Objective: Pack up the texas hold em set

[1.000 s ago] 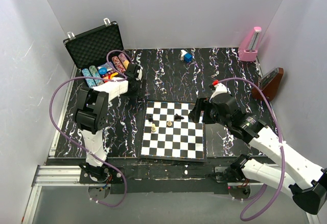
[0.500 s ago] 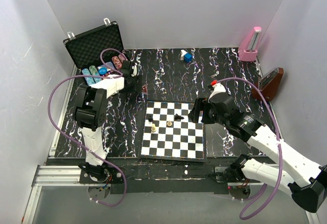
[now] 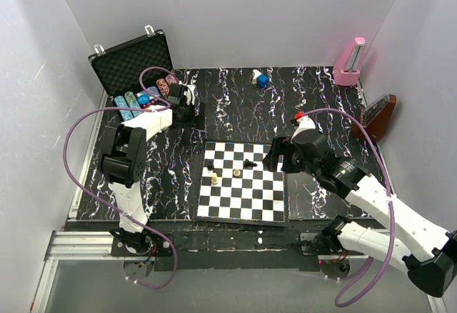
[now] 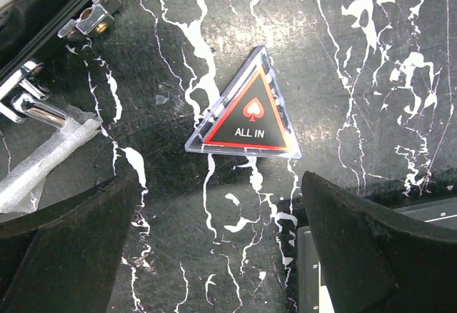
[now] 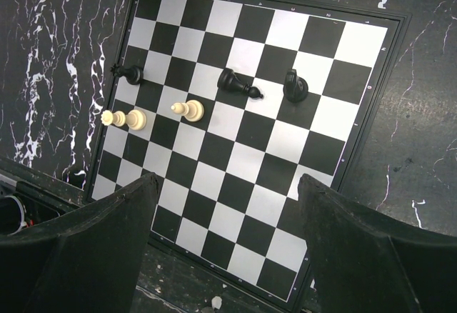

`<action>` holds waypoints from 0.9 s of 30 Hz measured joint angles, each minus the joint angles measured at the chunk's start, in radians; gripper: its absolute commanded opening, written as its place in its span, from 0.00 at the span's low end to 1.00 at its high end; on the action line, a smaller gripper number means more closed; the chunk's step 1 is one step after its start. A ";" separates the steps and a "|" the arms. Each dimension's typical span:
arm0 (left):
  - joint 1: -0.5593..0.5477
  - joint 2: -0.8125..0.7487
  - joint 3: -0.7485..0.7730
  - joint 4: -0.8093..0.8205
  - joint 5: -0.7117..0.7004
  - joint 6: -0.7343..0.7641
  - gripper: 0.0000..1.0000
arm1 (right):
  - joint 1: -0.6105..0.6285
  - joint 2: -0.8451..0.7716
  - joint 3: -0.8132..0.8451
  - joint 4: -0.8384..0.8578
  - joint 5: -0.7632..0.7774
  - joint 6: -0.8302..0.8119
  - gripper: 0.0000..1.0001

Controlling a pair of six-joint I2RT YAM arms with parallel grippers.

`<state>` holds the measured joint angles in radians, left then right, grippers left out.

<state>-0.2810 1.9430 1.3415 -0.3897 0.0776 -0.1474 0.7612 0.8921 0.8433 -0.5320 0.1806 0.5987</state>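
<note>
The black case [image 3: 131, 61] stands open at the back left, foam lid up, with rows of multicoloured chips [image 3: 131, 105] and a blue disc [image 3: 143, 99] inside. Its silver latches [image 4: 88, 21] and handle [image 4: 28, 107] show at the left wrist view's top left. A clear triangular "ALL IN" marker [image 4: 247, 117] with a red edge lies flat on the marbled table just beyond my left gripper [image 4: 218, 256], which is open and empty right of the case [image 3: 188, 107]. My right gripper [image 5: 225, 249] is open and empty above the chessboard's right edge [image 3: 275, 157]. The card box is out of view.
The chessboard [image 3: 251, 193] with a few fallen pieces [image 5: 238, 83] lies in the middle front. A small blue and white thing [image 3: 260, 78] sits at the back centre. The pink metronome [image 3: 350, 64] and a brown object [image 3: 379, 116] stand at the right wall.
My left arm has drawn its elbow to the left and its gripper has shifted slightly toward the back beside the case. The right arm has barely moved.
</note>
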 measured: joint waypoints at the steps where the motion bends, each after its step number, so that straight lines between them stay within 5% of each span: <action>1: -0.002 0.000 0.001 0.000 0.000 0.000 0.98 | 0.000 0.000 0.000 0.000 0.000 0.000 0.86; 27: -0.064 0.060 0.060 -0.038 -0.106 0.014 0.98 | 0.000 0.024 0.000 0.005 -0.008 0.000 0.86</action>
<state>-0.3447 2.0026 1.4010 -0.4274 -0.0280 -0.1333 0.7612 0.9165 0.8433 -0.5270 0.1726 0.5983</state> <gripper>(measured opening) 0.981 0.864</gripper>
